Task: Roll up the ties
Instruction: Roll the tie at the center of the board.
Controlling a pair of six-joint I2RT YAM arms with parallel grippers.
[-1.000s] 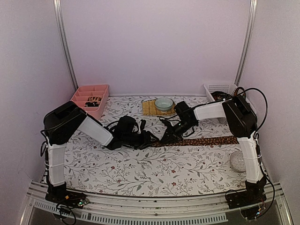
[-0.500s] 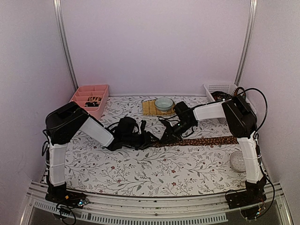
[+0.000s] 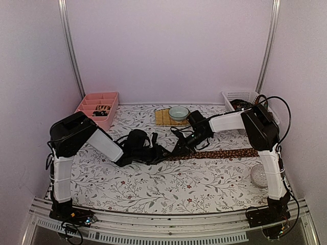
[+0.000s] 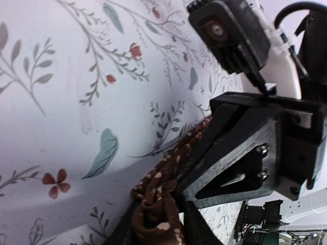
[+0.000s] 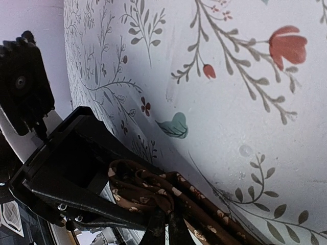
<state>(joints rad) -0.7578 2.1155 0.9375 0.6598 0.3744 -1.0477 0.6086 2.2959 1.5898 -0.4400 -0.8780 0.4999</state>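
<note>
Tie [image 3: 219, 153] flat on the table [image 3: 153, 189], its left end caught mid-table between both hands.

Right hand [image 5: 166, 224] is clenched on the tie just behind its bunched, looped end. Left hand [image 4: 158, 219] has that end between its fingers, which sit close on either side; can't tell if the pinch is firm. The hands are tip to tip, nearly touching. From there the strip runs straight right across the table toward the right arm. The fabric looks thin, soft, limp and light, probably a bit slick, so it will likely sag and uncurl if let go. Best hold, judging from this: across the width right at the end, rolling tight against the table while the other hand pins the strip. Farther out: bowl [image 3: 178, 113] on a woven mat [image 3: 162, 120], pink tray [image 3: 89, 104] back left, white basket [image 3: 240, 96] back right.
</note>
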